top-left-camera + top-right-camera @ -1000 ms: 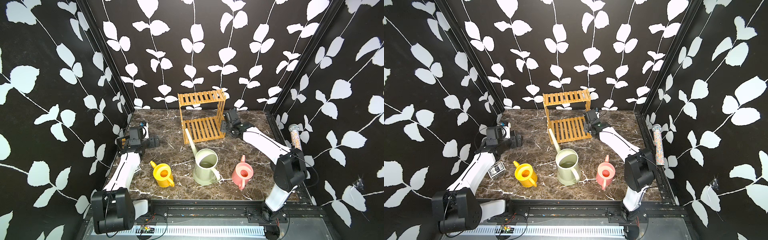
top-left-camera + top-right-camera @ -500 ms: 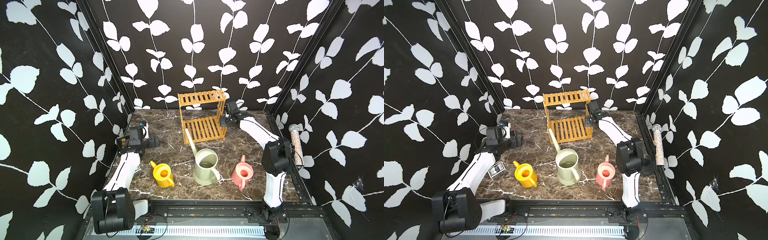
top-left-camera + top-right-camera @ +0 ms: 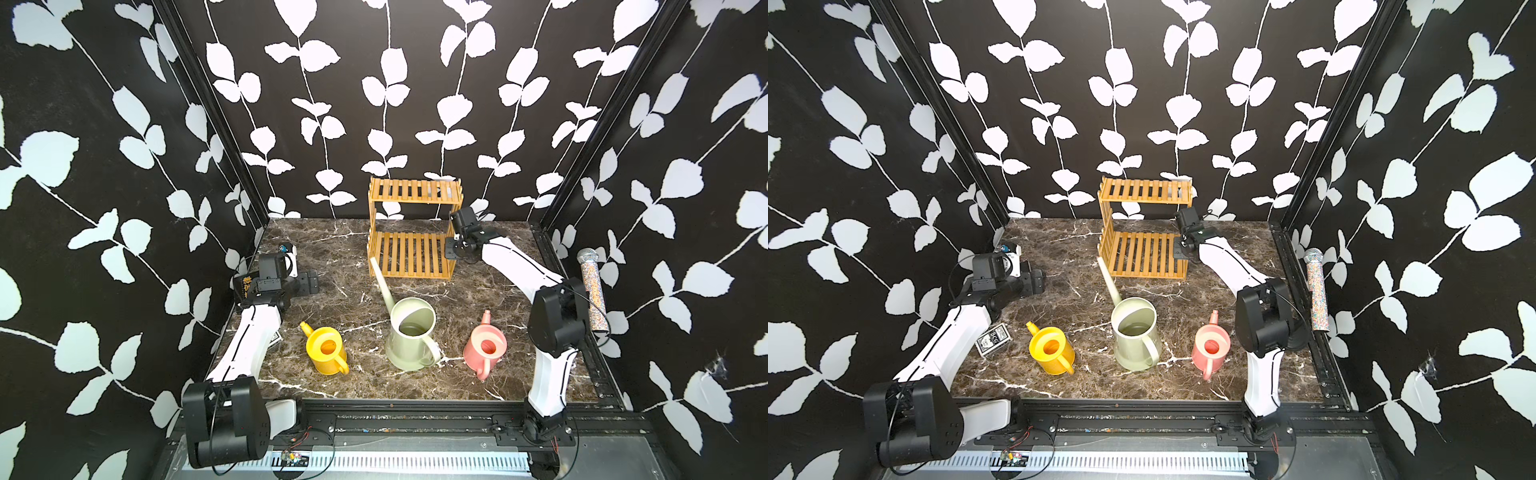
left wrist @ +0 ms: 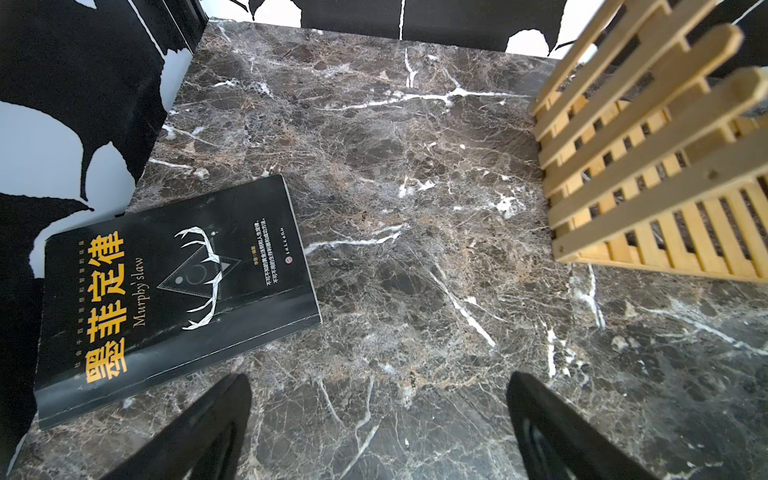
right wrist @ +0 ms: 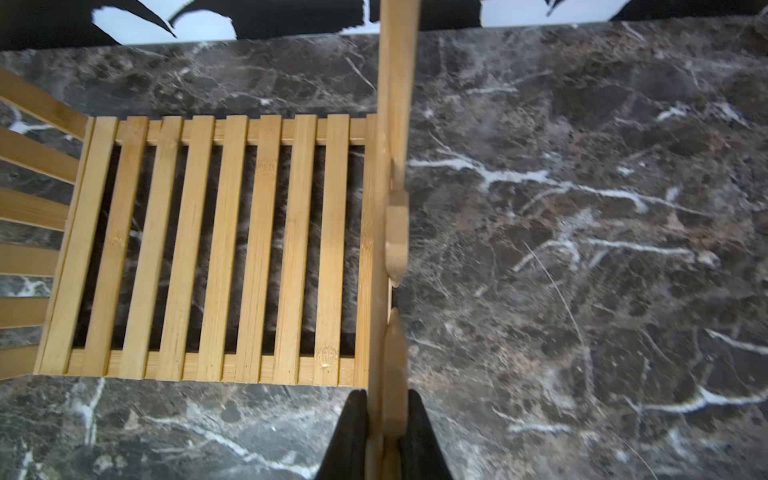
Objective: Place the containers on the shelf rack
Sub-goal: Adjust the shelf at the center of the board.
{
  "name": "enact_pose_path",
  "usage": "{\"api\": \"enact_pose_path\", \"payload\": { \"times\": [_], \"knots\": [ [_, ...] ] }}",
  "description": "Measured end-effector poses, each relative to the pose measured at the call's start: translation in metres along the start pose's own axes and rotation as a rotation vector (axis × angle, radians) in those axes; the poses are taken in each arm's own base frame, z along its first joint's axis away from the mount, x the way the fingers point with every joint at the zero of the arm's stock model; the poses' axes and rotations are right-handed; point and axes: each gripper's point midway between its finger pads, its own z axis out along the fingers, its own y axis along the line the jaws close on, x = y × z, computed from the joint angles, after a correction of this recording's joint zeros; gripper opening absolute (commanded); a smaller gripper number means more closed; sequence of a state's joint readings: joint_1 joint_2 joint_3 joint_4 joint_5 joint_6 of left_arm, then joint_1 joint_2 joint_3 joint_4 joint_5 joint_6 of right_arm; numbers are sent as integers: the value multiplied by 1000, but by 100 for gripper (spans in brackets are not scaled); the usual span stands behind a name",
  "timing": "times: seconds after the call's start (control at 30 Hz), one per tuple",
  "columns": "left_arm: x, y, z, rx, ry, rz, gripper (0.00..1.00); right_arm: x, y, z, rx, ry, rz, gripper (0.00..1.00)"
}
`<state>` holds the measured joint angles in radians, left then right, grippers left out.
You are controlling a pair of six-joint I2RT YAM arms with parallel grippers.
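Observation:
The bamboo shelf rack (image 3: 411, 253) (image 3: 1144, 253) stands at the back middle of the marble table. My right gripper (image 3: 453, 249) (image 3: 1181, 249) (image 5: 385, 399) is shut on the rack's right side panel, with the wood pinched between both fingers (image 5: 353, 424). Three containers stand in a row near the front. They are a yellow can (image 3: 326, 349) (image 3: 1050, 349), a pale green long-spouted can (image 3: 411, 332) (image 3: 1136, 336) and a pink can (image 3: 484, 347) (image 3: 1210, 347). My left gripper (image 3: 309, 282) (image 3: 1038, 282) (image 4: 378, 386) is open and empty at the left, pointing toward the rack (image 4: 648, 166).
A black book (image 4: 166, 291) lies by the left wall ahead of the left gripper. A small black patterned pack (image 3: 992, 338) sits beside the left arm. A glittery microphone (image 3: 594, 291) (image 3: 1316, 291) rests on the right rail. Patterned walls close in three sides.
My right gripper swung in to the rack's right side and shut on its side panel. The left arm and the three cans stayed put.

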<state>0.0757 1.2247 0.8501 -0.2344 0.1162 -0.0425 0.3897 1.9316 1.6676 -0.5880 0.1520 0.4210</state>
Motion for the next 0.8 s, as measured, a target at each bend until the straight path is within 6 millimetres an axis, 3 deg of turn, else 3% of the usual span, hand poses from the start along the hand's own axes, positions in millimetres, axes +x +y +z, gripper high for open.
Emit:
{"api": "enact_pose_path", "payload": {
  "times": [0.33, 0.8],
  "knots": [
    [0, 0, 0, 0, 0, -1, 98, 26, -8, -18, -27, 13, -10, 1],
    [0, 0, 0, 0, 0, -3, 99, 26, 0, -20, -81, 3, -121, 0]
  ]
}}
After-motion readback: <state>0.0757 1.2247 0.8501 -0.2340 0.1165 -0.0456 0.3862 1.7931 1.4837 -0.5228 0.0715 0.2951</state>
